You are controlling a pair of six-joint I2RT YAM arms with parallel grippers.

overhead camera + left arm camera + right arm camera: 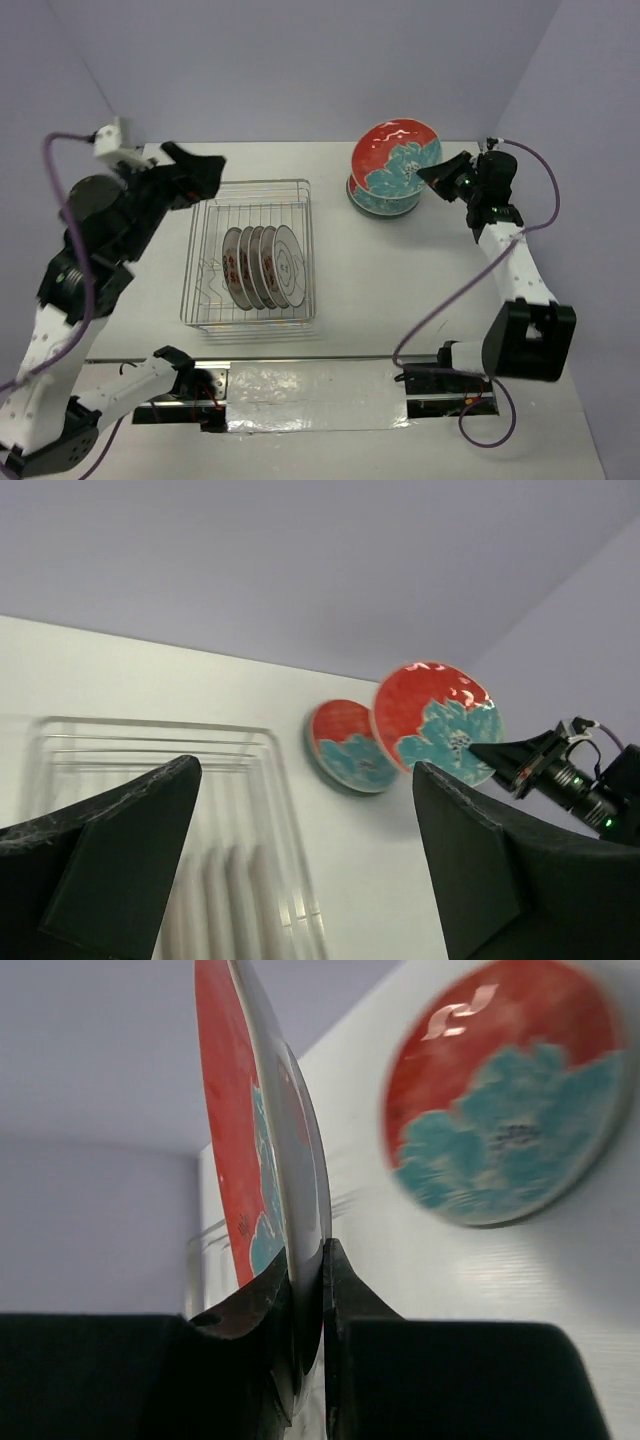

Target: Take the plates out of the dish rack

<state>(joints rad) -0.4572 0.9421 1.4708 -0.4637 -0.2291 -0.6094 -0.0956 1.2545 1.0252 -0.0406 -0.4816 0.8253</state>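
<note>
- Two red plates are out of the dish rack (252, 184) in the top view. The lying plate (378, 203) rests on the table (400, 290) at the far right, and the held plate (396, 150) hangs tilted just over it, its rim pinched in the right jaws. About five white plates (262, 266) stand upright in the rack, so you look less than halfway through.
- Left wrist view: your left jaws stand wide apart and hold nothing, near the blurred rack (150, 735).
- Right wrist view: your right jaws clamp the held plate (260, 1140) at its lower rim. You cannot tell whether it touches the lying plate (500, 1100).
</note>
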